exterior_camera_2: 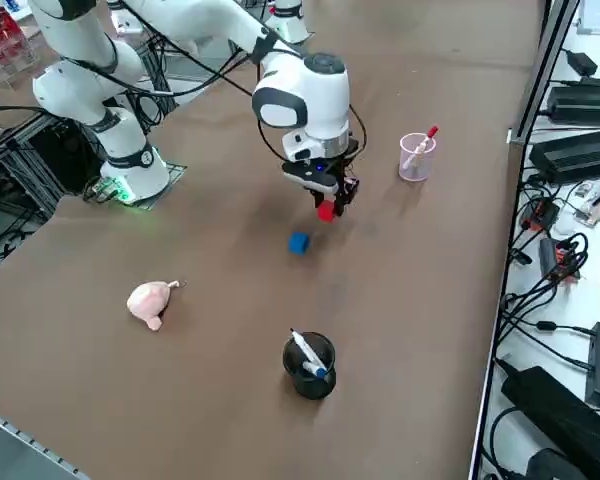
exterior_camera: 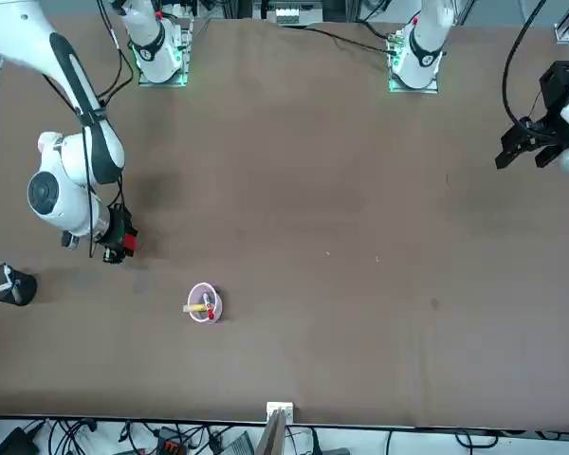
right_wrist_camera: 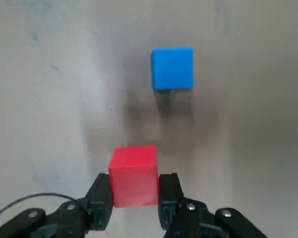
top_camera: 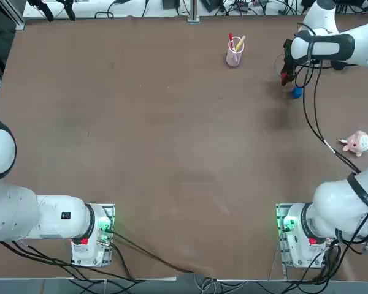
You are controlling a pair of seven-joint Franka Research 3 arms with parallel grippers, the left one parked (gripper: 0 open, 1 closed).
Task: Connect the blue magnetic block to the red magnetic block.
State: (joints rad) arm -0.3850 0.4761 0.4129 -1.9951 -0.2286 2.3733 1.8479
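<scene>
My right gripper (right_wrist_camera: 134, 191) is shut on the red magnetic block (right_wrist_camera: 134, 174), holding it above the table; both fingers press its sides. The blue magnetic block (right_wrist_camera: 172, 68) lies on the brown table a short way beyond the red one, apart from it. From overhead, the red block (top_camera: 284, 78) hangs under the gripper (top_camera: 286, 75) at the far right of the table, with the blue block (top_camera: 297, 92) just nearer the robot. The side view shows the red block (exterior_camera_2: 326, 210) lifted clear of the blue block (exterior_camera_2: 298, 243). In the front view the red block (exterior_camera: 130, 244) shows; the blue one is hidden.
A pink cup (top_camera: 234, 55) with pens stands at the far side, left of the gripper. A pink plush toy (top_camera: 356, 143) lies near the right edge. A black cup (exterior_camera_2: 308, 365) with a pen stands by the table's right side.
</scene>
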